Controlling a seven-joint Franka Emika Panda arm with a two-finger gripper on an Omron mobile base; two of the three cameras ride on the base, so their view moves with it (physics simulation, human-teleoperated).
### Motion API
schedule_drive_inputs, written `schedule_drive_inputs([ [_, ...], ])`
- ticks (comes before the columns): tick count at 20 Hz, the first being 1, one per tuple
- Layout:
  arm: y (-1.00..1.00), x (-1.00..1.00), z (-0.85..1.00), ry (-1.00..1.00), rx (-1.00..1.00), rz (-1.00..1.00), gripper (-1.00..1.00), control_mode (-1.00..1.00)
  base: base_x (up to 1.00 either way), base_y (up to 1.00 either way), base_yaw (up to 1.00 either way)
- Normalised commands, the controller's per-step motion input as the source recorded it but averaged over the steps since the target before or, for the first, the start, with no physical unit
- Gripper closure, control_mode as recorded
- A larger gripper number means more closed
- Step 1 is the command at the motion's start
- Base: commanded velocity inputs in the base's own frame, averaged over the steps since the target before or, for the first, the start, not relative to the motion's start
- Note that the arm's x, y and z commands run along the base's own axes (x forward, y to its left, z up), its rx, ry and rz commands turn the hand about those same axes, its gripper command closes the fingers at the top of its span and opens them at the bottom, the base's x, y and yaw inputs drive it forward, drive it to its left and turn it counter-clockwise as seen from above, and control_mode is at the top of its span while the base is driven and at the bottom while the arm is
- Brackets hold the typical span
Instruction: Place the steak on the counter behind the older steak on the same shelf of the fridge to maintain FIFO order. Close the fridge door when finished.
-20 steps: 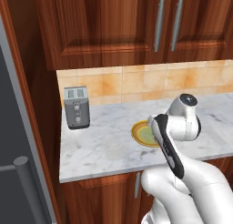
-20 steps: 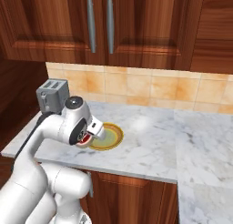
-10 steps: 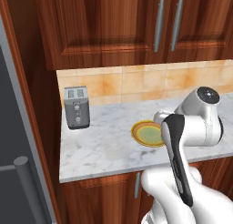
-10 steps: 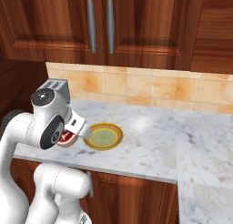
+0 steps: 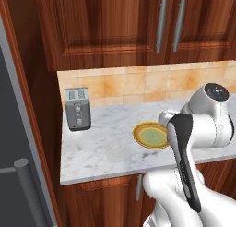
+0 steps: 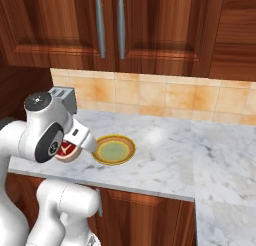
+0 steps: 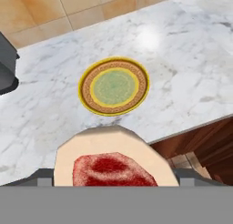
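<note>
The steak (image 7: 112,167) is sitting between the fingers (image 7: 112,178), which are gripping it on both sides: the hand view is showing its bright red top and broad cream rim right up against the camera, with a dark finger (image 7: 34,178) pressing at each flank. In the right base view the steak (image 6: 66,151) is showing as a small red and cream disc tucked under the white wrist, hanging in the air just beside the front edge of the table (image 6: 170,155) and off the yellow plate.

The yellow plate (image 7: 114,86), with its green centre and patterned brown ring, is lying flat on the marbled table (image 7: 191,77), bare, near the front edge. From the plate, the steak is sitting toward the robot and slightly to the left. The toaster (image 5: 77,108) is standing well apart from the plate, further left and back against the tan tiled wall. Reddish-brown cupboard doors with grey bar handles (image 5: 161,24) are hanging above the plate. Far left of the plate, past the end of the table, the grey fridge (image 5: 11,143) is showing its flank and a bar handle.
</note>
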Motion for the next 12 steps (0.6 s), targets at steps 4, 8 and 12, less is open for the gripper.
schedule_drive_inputs([
  [4,0.02,-0.42,0.0,-0.07,0.0,0.0,1.0,1.0,-0.5,0.08,0.0],
  [8,0.0,0.0,0.0,0.0,0.0,0.0,1.0,1.0,-1.0,0.42,0.02],
  [12,0.0,0.0,0.0,0.0,0.0,0.0,1.0,1.0,-1.0,0.63,0.03],
])
